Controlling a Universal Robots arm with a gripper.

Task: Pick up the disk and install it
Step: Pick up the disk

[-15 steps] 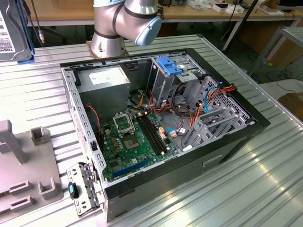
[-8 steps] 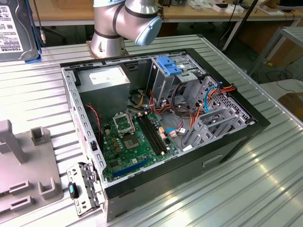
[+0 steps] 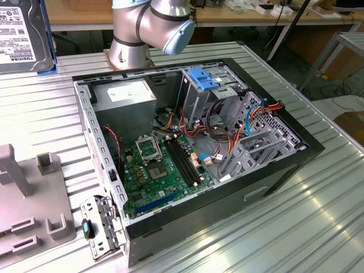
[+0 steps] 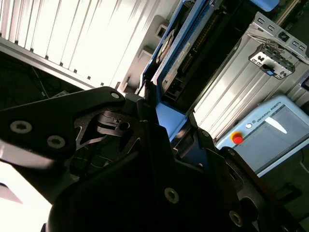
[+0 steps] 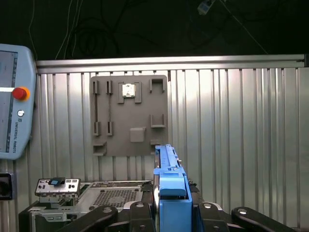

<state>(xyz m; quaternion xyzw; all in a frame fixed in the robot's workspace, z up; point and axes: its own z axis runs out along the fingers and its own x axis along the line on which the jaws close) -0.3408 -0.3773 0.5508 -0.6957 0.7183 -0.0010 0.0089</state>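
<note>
- At the exterior view's far left, the disk (image 3: 20,34) is hanging above the ribbed metal table (image 3: 318,222). It is well apart from the case, and its blue rail is running down one edge.
- I am clenching my pincer (image 5: 173,211) on that disk. In the first wrist view, my black fingers (image 5: 137,213) are pressing the blue rail from both sides.
- Below the disk, a grey fixture plate (image 3: 34,222) is lying flat on the table.
- A hinged metal latch (image 3: 99,227) is sticking out from the case's near corner.
- The open computer case (image 3: 227,205) is holding several parts:
  - a power supply (image 3: 125,94) at its back;
  - a green motherboard (image 3: 159,170) on its floor;
  - coloured cables (image 3: 222,122) trailing across;
  - a silver drive cage (image 3: 196,105) with a blue latch (image 3: 203,78) on top.
</note>
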